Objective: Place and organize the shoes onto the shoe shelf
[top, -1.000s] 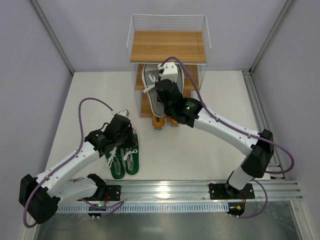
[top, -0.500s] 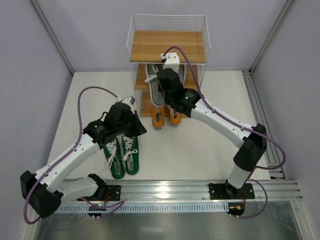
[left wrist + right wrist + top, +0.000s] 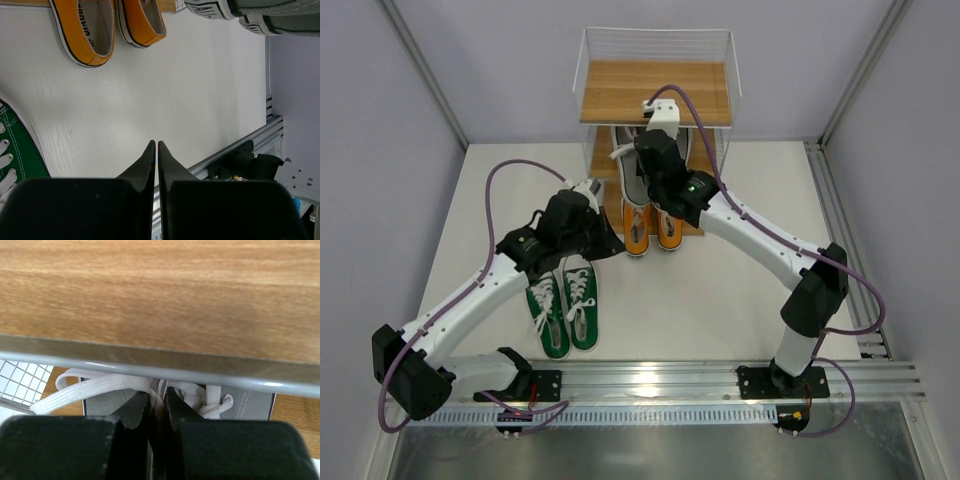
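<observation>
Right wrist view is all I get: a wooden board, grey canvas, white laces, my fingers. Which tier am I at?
Observer: The middle one of three on the shoe shelf; the grey shoes rest there.
Operator: Where is the orange pair?
Observer: The orange shoes are at the shelf's bottom, heels sticking out past its front edge.
Operator: And the green ones?
Observer: The green shoes lie side by side on the table, not yet shelved.

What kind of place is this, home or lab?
Likely a lab test cell: two arms bolted to an aluminium rail, bare white table, plain grey walls around it.
</observation>
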`<state>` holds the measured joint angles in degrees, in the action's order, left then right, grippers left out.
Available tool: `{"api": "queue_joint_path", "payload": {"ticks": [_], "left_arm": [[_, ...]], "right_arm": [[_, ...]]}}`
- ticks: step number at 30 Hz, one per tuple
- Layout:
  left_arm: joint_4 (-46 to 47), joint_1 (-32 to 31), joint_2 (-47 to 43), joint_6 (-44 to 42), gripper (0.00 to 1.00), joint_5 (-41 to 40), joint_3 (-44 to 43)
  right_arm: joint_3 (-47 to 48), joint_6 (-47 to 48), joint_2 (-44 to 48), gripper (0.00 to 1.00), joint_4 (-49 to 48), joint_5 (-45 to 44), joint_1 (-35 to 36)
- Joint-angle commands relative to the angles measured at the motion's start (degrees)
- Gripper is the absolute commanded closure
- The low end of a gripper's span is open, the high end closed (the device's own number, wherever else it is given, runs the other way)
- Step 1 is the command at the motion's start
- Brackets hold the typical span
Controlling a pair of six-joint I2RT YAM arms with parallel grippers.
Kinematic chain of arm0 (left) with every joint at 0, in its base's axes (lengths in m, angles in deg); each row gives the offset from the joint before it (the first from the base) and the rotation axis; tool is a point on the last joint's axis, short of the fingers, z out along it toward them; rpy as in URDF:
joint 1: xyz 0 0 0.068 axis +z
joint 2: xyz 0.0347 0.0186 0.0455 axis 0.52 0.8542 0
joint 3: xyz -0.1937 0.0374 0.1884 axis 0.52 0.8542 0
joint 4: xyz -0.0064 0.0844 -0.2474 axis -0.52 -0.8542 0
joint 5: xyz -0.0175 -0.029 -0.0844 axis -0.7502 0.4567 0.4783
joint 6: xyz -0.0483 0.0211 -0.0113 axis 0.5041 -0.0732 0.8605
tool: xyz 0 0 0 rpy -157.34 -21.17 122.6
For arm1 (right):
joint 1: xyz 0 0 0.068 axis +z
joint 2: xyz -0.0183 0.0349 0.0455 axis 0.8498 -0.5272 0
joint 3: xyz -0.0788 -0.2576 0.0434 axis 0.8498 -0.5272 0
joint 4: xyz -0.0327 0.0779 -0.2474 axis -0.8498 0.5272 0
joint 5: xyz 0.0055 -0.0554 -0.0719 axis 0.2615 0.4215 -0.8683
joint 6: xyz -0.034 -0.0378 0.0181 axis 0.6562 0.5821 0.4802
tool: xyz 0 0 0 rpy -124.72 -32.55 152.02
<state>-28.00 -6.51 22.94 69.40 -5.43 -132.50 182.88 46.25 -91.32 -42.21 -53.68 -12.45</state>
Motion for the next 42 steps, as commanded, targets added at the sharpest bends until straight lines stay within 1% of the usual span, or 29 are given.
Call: {"api": "queue_joint_path", "payload": {"ticks": [1, 4, 5, 8, 12, 17, 22, 24, 26, 27, 28, 29, 30, 31, 32, 35, 36, 38, 39, 42], "left_arm": [[2.1, 0.2, -0.5, -0.1, 1.00, 0.5, -1.9], [2.0, 0.2, -0.9, 0.0, 1.00, 0.2, -1.6], [1.9, 0.2, -1.0, 0.0, 1.00, 0.1, -1.5], [1.6, 0.2, -1.1, -0.2, 1.00, -0.4, -1.4], [1.4, 0.2, -1.4, -0.2, 1.00, -0.8, -1.3], [0.2, 0.2, -2.1, -0.7, 1.00, -2.3, -1.5], [-1.3, 0.4, -2.5, -1.7, 1.00, -3.9, -2.6], [-1.7, 0.5, -2.5, -1.9, 1.00, -4.0, -2.8], [-1.7, 0.7, -2.6, -2.0, 1.00, -4.1, -2.7], [-1.9, 0.8, -2.9, -2.0, 1.00, -4.1, -2.5], [-2.0, 0.8, -2.9, -2.0, 1.00, -4.1, -2.3], [-2.1, 0.9, -3.4, -2.1, 1.00, -4.1, -2.1], [-2.5, 1.0, -3.7, -2.3, 1.00, -4.2, -1.6], [-2.7, 1.1, -4.1, -2.4, 1.00, -4.2, -1.3], [-2.8, 1.2, -4.6, -2.6, 1.00, -4.4, -1.1], [-3.6, 1.9, -6.1, -2.9, 1.00, -4.6, 0.1], [-3.8, 2.2, -6.7, -3.1, 1.00, -4.6, 0.4], [-4.2, 2.8, -7.2, -3.2, 1.00, -4.3, 1.1], [-4.5, 3.0, -7.6, -3.3, 1.00, -4.3, 1.2], [-5.8, 3.9, -8.3, -3.6, 1.00, -4.2, 1.4]], "right_arm": [[3.8, 0.6, 1.5, 0.87, -9.6, -2.1, -1.3], [1.8, 0.4, 2.7, 0.66, -10.3, -0.9, -1.3], [1.1, 0.1, 3.1, 0.55, -10.6, -0.7, -1.3], [-1.5, -0.8, 5.2, 0.45, -11.3, 0.2, -1.2], [-4.6, -1.6, 8.0, 0.40, -12.1, 0.6, -0.8], [-7.4, -2.7, 11.6, 0.39, -10.4, 0.7, 0.1], [-14.5, -4.0, 17.2, 0.39, -9.9, 0.6, 2.0], [-18.0, -4.7, 20.9, 0.39, -9.0, 0.7, 3.4], [-20.7, -4.2, 25.2, 0.40, -8.9, 0.1, 5.7], [-23.1, -4.2, 26.6, 0.43, -8.8, 0.1, 6.4], [-24.2, -4.2, 28.2, 0.61, -7.9, 0.3, 7.0], [-25.1, -4.6, 30.8, 0.73, -7.1, 0.6, 8.2], [-26.6, -5.4, 32.3, 0.89, -6.1, 0.5, 8.7], [-27.5, -6.7, 33.6, 0.96, -3.3, 0.6, 9.0], [-28.4, -8.5, 36.1, 0.96, -2.1, 1.6, 9.5], [-31.4, -12.2, 38.7, 0.96, 3.8, 2.7, 10.2], [-32.7, -14.7, 39.5, 0.96, 5.3, 3.7, 10.3], [-33.8, -16.9, 39.8, 0.96, 8.7, 5.9, 10.4], [-34.7, -18.8, 39.2, 0.96, 9.8, 9.1, 10.7], [-36.2, -20.7, 37.3, 0.96, 10.4, 12.5, 13.8]]}}
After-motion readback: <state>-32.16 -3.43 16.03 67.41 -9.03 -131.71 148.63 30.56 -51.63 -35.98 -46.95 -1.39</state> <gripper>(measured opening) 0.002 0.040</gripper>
